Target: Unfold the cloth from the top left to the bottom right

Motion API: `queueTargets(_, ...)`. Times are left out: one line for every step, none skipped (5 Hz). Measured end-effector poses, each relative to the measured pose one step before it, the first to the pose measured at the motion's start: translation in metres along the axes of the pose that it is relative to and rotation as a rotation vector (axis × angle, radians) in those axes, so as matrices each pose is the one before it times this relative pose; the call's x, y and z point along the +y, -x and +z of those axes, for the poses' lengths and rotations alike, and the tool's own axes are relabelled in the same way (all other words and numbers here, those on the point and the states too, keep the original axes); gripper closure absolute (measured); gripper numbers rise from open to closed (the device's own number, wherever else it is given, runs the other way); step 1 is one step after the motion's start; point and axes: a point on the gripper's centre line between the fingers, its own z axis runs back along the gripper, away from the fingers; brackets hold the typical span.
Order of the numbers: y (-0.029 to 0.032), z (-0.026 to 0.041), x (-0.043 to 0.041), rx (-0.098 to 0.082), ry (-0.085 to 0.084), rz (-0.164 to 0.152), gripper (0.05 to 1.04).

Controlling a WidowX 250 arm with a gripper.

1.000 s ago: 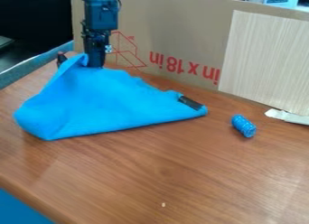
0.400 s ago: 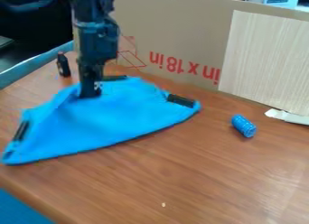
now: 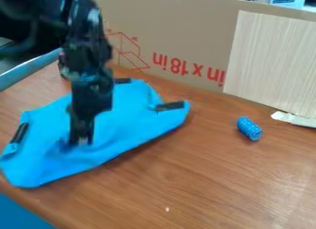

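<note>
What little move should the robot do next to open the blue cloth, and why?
Probably a small pull toward the bottom right: the hand is down at the cloth, which still looks rumpled around it, and the task wants it unfolded that way.

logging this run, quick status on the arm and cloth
gripper down over cloth's near part; cloth partly spread, near edge rumpled; blue cylinder right of cloth, not in the way
</note>
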Motion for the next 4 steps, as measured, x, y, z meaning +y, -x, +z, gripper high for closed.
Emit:
queueTargets(0.00558,-0.02401,-0.01937,0.0188,-0.0439,-0.1054,1.029)
queueTargets(-0.00237,-0.00796,-0.01363,-0.0259,-0.0744,-0.1498,1.029)
queueTargets(-0.00309,0.00359,-0.01234,-0.0476,-0.0357,-0.0876,1.029)
queueTargets(-0.00575,0.01644,-0.00523,-0.0567,-0.0372,-0.0329,1.029)
